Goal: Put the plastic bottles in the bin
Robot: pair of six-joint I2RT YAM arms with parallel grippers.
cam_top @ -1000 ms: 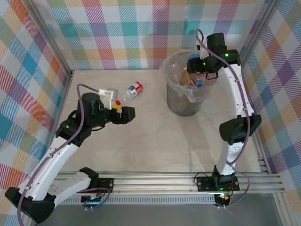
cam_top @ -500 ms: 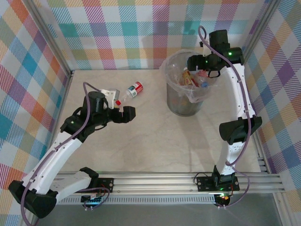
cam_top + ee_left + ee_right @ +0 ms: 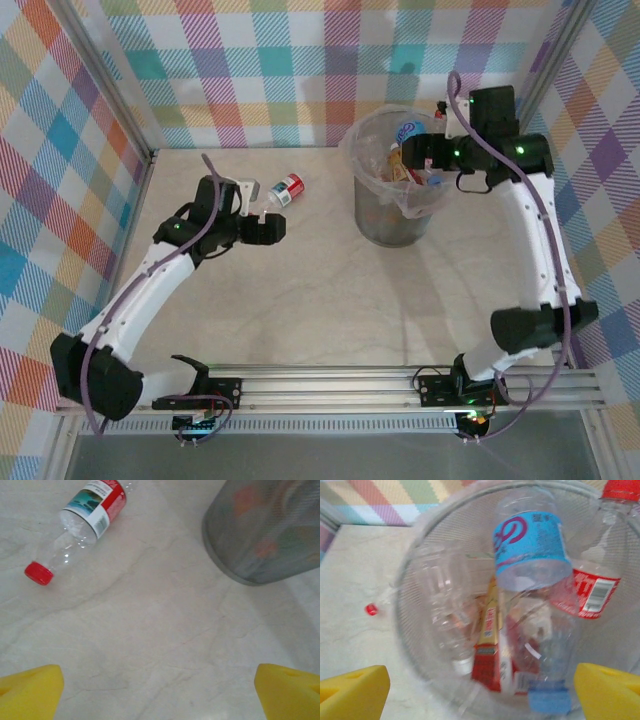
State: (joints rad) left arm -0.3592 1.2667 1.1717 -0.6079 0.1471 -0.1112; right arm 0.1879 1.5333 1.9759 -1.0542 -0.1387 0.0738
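One plastic bottle (image 3: 285, 189) with a red label and red cap lies on its side on the table; in the left wrist view this bottle (image 3: 86, 519) is ahead and to the left. My left gripper (image 3: 266, 228) (image 3: 160, 695) stands open just short of it, with nothing between the jaws. The grey mesh bin (image 3: 372, 205) (image 3: 260, 540) (image 3: 465, 515) holds several bottles. A blue-labelled bottle (image 3: 532, 545) (image 3: 408, 128) lies on top, beside a red-labelled one (image 3: 590, 590). My right gripper (image 3: 412, 153) (image 3: 480, 695) hangs open over the bin's right rim, holding nothing.
Checked walls (image 3: 250, 70) close the table on three sides. An aluminium rail (image 3: 330, 385) runs along the near edge. Bare marble tabletop (image 3: 320, 290) lies between the arms and in front of the bin.
My right gripper opened and let the blue-labelled bottle drop into the bin, then rose a little. My left arm reached forward towards the bottle on the table.
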